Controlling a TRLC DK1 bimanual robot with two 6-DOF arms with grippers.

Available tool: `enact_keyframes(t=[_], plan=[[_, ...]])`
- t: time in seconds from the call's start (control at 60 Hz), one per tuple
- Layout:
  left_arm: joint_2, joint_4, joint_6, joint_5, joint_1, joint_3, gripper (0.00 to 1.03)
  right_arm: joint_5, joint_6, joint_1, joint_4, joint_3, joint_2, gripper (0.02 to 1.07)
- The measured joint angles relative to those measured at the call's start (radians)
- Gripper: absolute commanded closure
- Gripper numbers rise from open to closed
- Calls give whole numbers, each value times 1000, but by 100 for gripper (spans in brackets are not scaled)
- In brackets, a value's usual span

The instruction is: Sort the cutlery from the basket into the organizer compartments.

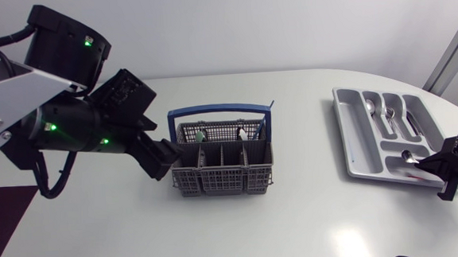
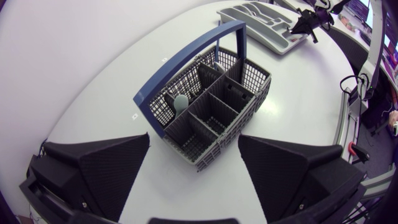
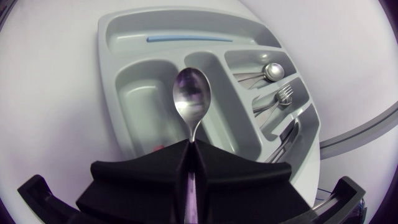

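Starting at the left: matte black wedge-fingered left gripper (image 1: pixel 164 158) (image 2: pixel 194 177), fingers spread wide and gripping nothing, parked just beside the left end of the basket without touching it.

Next, at the table's middle: one grey plastic mesh basket (image 1: pixel 223 179) (image 2: pixel 219 147) with one blue arched handle (image 1: pixel 220 108) (image 2: pixel 186 61). Four small compartments counted along its near row, nothing seen standing in them. Two pieces of cutlery counted in the far row: one pale-green-handled piece (image 1: pixel 201 136) (image 2: pixel 181 101) toward the left, one more piece (image 1: pixel 243 133) (image 2: pixel 219 65) toward the right. Cannot tell what kind either is.

Further right, well apart from the basket: one light grey plastic organizer tray (image 1: pixel 349 141) (image 3: pixel 109 74). Six compartments counted from the right wrist view. Lying inside: one thin blue stick (image 3: pixel 183 38) in the long compartment, two metal spoons (image 3: pixel 272 71) in a narrow compartment, one metal fork (image 3: pixel 283 93) in the compartment beside it. More metal in a third narrow compartment, too hidden to name.

Last, at the far right: matte black right gripper (image 1: pixel 432 162) (image 3: pixel 191 147), fingers clamped on the handle of one shiny metal teaspoon (image 1: pixel 408 157) (image 3: pixel 192 96). Bowl pointing ahead of the fingers, over the divider between the organizer's two wide compartments, at the tray's near right corner. Cannot tell whether touching the tray or hanging above it.
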Motion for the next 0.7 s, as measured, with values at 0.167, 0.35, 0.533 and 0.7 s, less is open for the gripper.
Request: enact_keyframes(t=[0.167, 0.35, 0.533, 0.7], plan=[[-29, 0, 0, -1, 0, -28, 5, 33, -28, 0, -3, 11, 37, 86], [-60, -1, 0, -9, -8, -69, 5, 41, -27, 1, 17, 17, 42, 59], [-108, 0, 8, -20, -16, -116, 5, 42, 8, 3, 16, 6, -12, 46], [-132, 8, 26, -20, -16, -172, 5, 23, 73, 42, 16, -47, -170, 40]])
